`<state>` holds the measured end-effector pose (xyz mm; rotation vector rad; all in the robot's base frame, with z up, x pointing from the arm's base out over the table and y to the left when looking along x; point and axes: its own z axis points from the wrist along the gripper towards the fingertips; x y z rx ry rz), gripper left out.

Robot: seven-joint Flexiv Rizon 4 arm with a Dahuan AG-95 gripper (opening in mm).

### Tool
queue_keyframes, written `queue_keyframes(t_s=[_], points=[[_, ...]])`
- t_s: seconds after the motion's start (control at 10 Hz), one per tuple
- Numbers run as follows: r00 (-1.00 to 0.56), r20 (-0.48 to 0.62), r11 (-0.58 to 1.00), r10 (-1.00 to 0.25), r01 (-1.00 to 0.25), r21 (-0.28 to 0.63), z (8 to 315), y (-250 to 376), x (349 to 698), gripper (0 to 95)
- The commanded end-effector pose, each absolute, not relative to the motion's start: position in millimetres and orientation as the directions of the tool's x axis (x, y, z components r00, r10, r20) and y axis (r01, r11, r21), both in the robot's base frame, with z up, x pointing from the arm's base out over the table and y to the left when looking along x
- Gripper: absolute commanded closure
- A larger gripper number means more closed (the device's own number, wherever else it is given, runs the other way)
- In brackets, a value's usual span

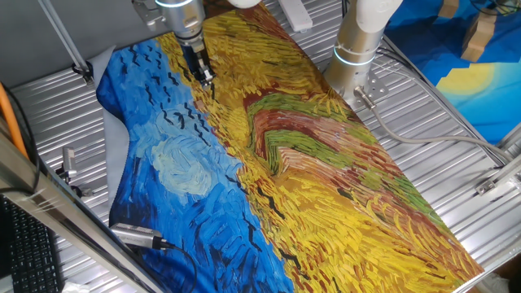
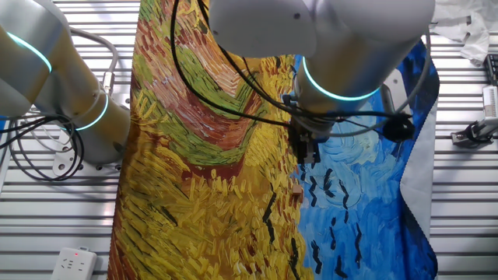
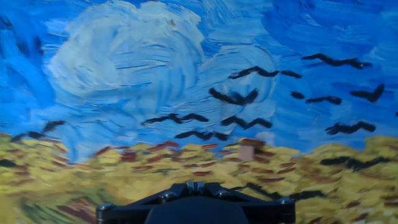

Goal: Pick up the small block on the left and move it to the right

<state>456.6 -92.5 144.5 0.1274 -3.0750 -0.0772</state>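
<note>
The biggest thing here is the painted cloth (image 1: 326,171), a wheat-field-and-blue-sky print draped over the ribbed metal table (image 1: 456,122), with yellow on one half and blue with black birds on the other. Above it hangs the arm (image 2: 350,54), and its claw (image 1: 204,78) hovers over the far end of the cloth, right about where yellow meets blue. The fingers are pressed together, though they're dark, small and partly hidden in both fixed views. It doesn't look like it's holding anything. The small block (image 3: 247,152) is a tiny brownish cube sitting on that yellow-blue border, near the claw but apart from it, and it blends into the paint strokes really well. To do this step well, I'd line the fingers up squarely over the cube first, come straight down with them spread wide enough, and avoid snagging the cloth when closing.
</note>
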Motion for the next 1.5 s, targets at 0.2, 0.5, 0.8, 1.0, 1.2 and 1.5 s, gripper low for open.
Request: queue_keyframes(t_s=[0.2,0.5,0.8,1.0,1.2,1.5], points=[[-0.994,0.06,0.995,-0.089,-0.086,0.051,144.1,-93.0,456.4,95.0],[-0.993,0.09,0.995,-0.076,-0.07,0.072,144.1,-93.0,456.4,95.0],[-0.995,0.103,0.999,0.0,0.005,0.048,144.1,-93.0,456.4,95.0],[-0.992,0.104,0.997,0.066,0.069,0.022,144.1,-93.0,456.4,95.0],[-0.99,0.103,0.996,0.092,0.093,0.007,144.1,-93.0,456.4,95.0],[-0.989,0.104,0.995,0.103,0.103,-0.006,139.9,-94.8,455.3,95.0]])
